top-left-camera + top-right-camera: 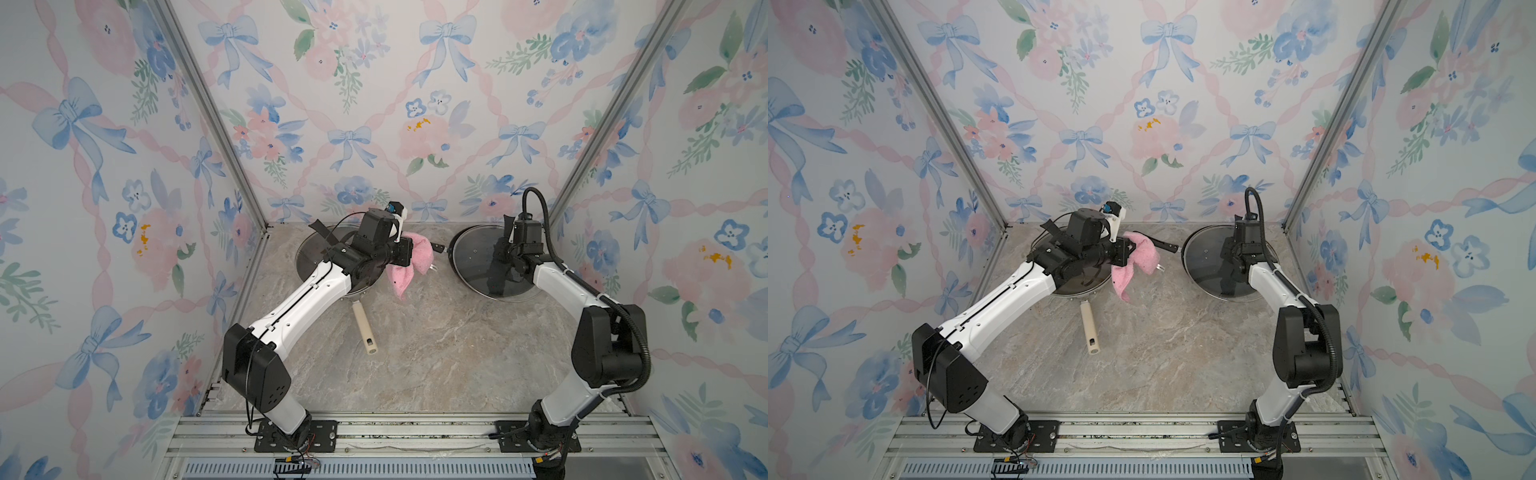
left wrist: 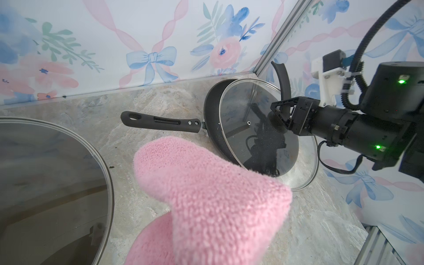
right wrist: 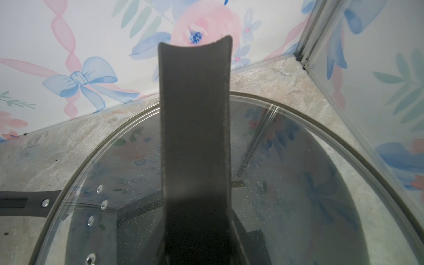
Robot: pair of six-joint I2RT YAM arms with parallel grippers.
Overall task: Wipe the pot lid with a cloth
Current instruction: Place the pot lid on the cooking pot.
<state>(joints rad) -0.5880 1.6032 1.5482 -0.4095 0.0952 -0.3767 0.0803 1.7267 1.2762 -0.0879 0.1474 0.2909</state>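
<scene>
Above the worktop, your left tool clamps the cloth, your right tool holds the tilted pot lid by its handle; lowering seems next: set lid back on the pan and let go.

Beyond the left gripper and the right gripper rises the back wall. It is papered in white with twisted pink ribbons, blue bows, pink and blue flowers and green sprigs. The same paper covers the left side wall, out past the left gripper, and the right side wall, out past the right gripper. A bare aluminium left corner post and right corner post mark where the walls meet. Below both grippers spreads the tabletop, a beige-grey marble pattern with pale veins. On the near side of the grippers, aluminium rails edge it, with a slotted grey-blue strip nearer still. The light is soft and even, leaving only faint shadows on the marble.
</scene>
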